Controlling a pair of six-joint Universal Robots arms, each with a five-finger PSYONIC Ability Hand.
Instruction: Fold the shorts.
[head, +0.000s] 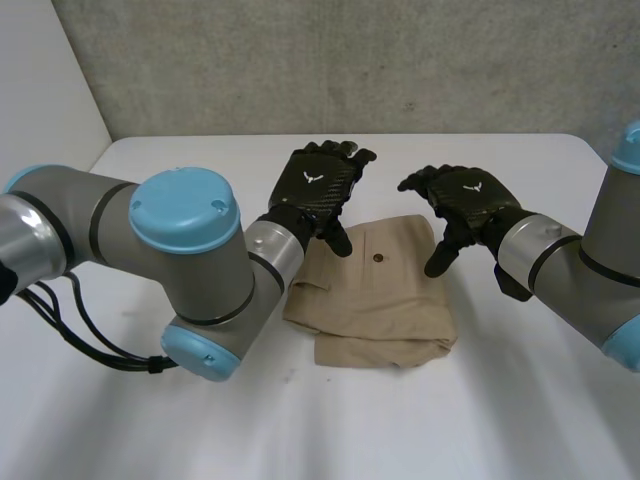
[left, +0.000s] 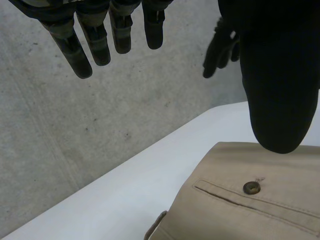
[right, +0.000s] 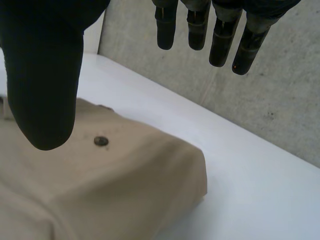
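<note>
Tan folded shorts (head: 375, 290) lie at the middle of the white table (head: 520, 400).

Head view: the left hand (head: 318, 190) hovers over the cloth's far left corner and the right hand (head: 462, 200) over its far right edge. Both are loosely spread and hold nothing.

Left wrist view: straight fingers (left: 95, 40) and thumb (left: 277, 90) stand well apart above the shorts, near a pocket button (left: 251, 188).

Right wrist view: that hand's fingers (right: 220, 35) and thumb (right: 42, 75) are likewise parted, with the shorts lying below the thumb.

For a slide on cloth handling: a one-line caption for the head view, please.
Open left hand and open right hand hover above folded tan shorts on the white table.
</note>
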